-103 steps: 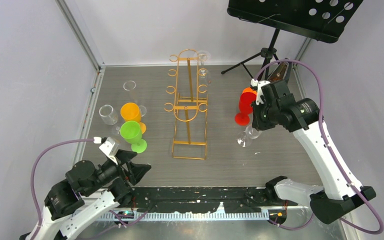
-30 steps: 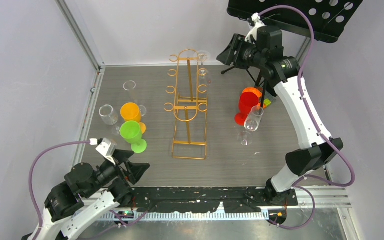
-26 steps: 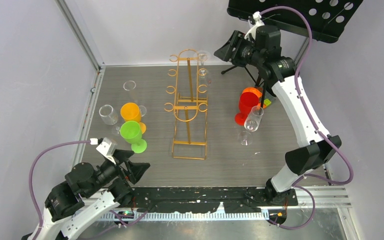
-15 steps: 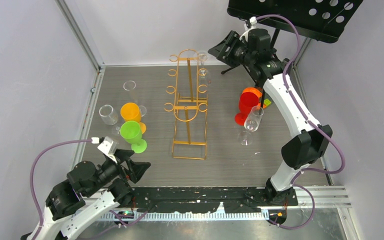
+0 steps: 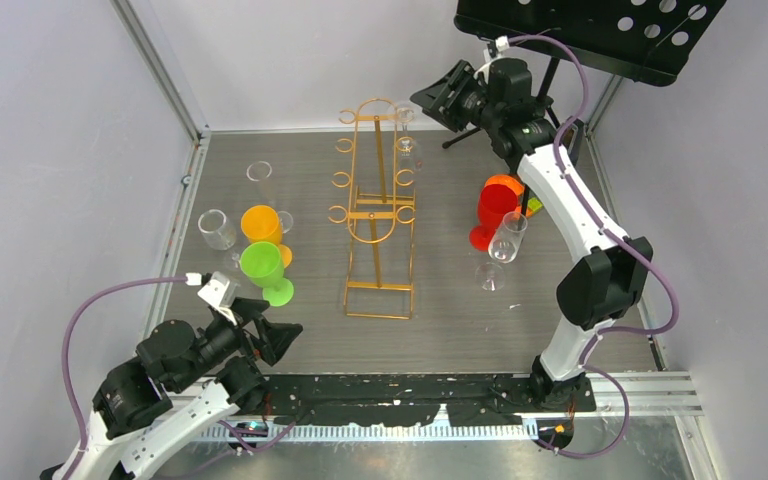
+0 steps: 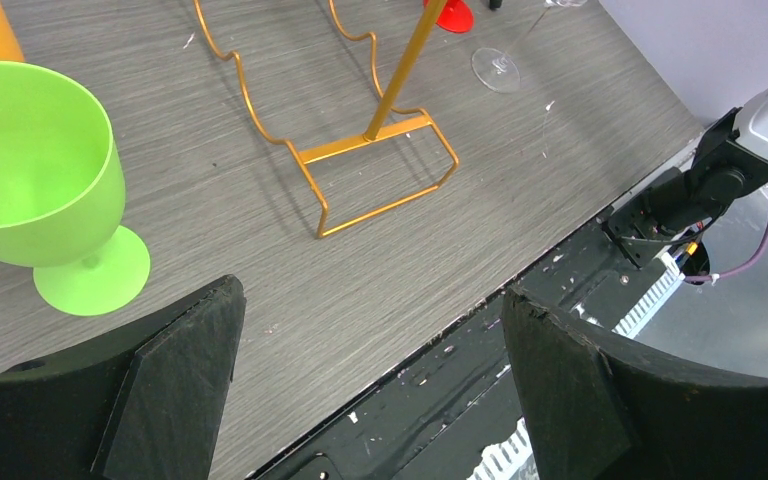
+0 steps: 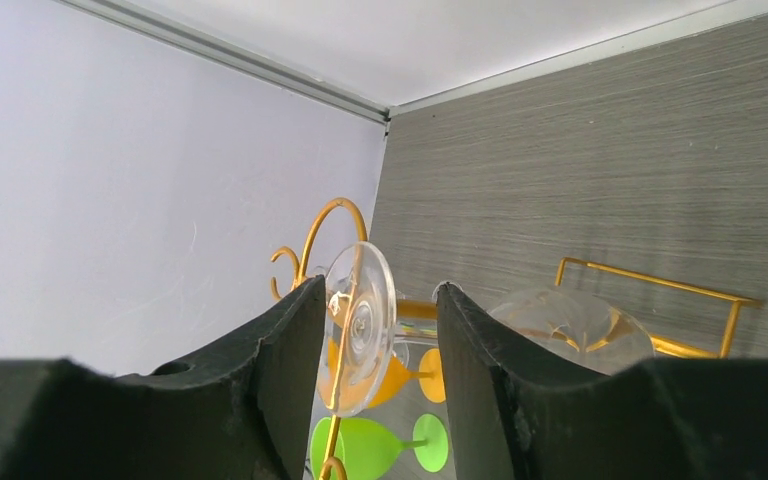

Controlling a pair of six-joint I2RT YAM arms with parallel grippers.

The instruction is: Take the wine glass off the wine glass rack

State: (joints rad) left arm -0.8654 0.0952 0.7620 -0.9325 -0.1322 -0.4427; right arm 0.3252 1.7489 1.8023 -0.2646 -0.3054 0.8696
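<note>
Two parted fingers of my right gripper [image 7: 378, 295] frame the disc foot of the wine glass [image 7: 360, 325]; contact is not evident. I advise closing gently on the stem beneath the foot, then sliding it outward along the hook before lifting clear. The glass is clear and thin, hanging inverted from an upper hook of the gold wine glass rack [image 5: 378, 215]. My left gripper [image 6: 365, 370] rests wide open
</note>
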